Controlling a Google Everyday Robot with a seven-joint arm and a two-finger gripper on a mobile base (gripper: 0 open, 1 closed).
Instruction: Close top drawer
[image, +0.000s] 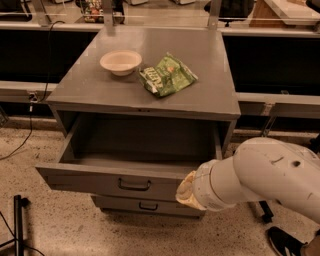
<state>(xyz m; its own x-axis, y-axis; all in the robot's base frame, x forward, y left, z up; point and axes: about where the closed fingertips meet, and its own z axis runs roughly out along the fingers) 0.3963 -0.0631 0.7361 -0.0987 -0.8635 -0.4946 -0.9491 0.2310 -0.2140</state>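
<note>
At the right front corner of the pulled-out top drawer (85, 181) sits the gripper (186, 193), spread unclear.

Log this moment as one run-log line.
top drawer: pulled out, not yet closed | gripper: at drawer front, right end | cabinet top: bowl, green bag

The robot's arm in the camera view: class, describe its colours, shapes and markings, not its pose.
The arm is a thick, smooth white tube with two small dark marks. A ringed white collar leads to the gripper, a cream-yellow end piece at the right end of the front of the top drawer. No cables show.
</note>
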